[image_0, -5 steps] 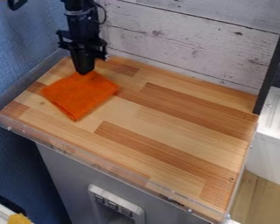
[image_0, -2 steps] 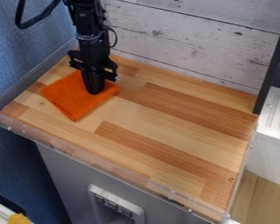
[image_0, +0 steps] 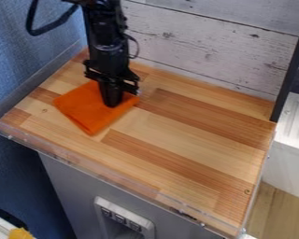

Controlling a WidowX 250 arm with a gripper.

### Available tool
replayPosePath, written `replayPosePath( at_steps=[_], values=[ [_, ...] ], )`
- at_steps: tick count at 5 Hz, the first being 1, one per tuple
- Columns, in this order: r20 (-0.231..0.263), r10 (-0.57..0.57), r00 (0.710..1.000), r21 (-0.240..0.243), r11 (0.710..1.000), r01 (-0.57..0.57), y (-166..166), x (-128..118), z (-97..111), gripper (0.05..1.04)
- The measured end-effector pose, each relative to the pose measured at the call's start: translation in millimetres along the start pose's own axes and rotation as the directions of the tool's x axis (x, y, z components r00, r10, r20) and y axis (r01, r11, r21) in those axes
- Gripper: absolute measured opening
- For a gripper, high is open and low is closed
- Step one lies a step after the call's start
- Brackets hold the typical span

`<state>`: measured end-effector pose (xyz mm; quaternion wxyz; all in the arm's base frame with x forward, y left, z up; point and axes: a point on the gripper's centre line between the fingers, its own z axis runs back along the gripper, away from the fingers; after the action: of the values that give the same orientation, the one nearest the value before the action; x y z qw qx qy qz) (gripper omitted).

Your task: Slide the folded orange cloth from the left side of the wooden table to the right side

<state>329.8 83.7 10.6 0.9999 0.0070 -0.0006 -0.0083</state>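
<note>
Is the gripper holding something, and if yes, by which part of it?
That cannot be told: the gripper is down at the orange cloth, toward its right corner in the view, but no pinch shows.

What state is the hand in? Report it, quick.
Hand: nearly closed; it is down at the orange cloth, and whether it grips it cannot be told.

Right of me: open wood on the counter (image_0: 195, 123), room to pass.
Front: open wood between the orange cloth (image_0: 83, 109) and the clear lip (image_0: 83, 163).
Under my gripper (image_0: 112, 103): cloth, lies low, blocks bare wood there.
Back: plank wall (image_0: 220, 56) stops me.
Left: narrow wood strip, then lip, blue wall (image_0: 27, 70) beyond.
Back right corner: black post (image_0: 292, 70) stands in my way.
</note>
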Motion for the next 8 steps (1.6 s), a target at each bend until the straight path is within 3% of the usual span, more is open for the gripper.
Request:
replayPosePath(
  at_steps=[3, 6, 7, 8],
  values=[
    [0.008, 0.006, 1.000, 0.001, 1.000, -0.006, -93.0, 11.0, 0.5, 0.059],
    [0.016, 0.015, 1.000, -0.022, 1.000, -0.014, -145.7, 7.7, 1.3, 0.059],
    [-0.007, 0.010, 1.000, -0.019, 1.000, -0.011, -155.5, 2.2, 1.4, 0.083],
    [-0.048, 0.014, 0.999, -0.010, 1.000, -0.015, -157.6, -5.5, 3.4, 0.235]
  ],
)
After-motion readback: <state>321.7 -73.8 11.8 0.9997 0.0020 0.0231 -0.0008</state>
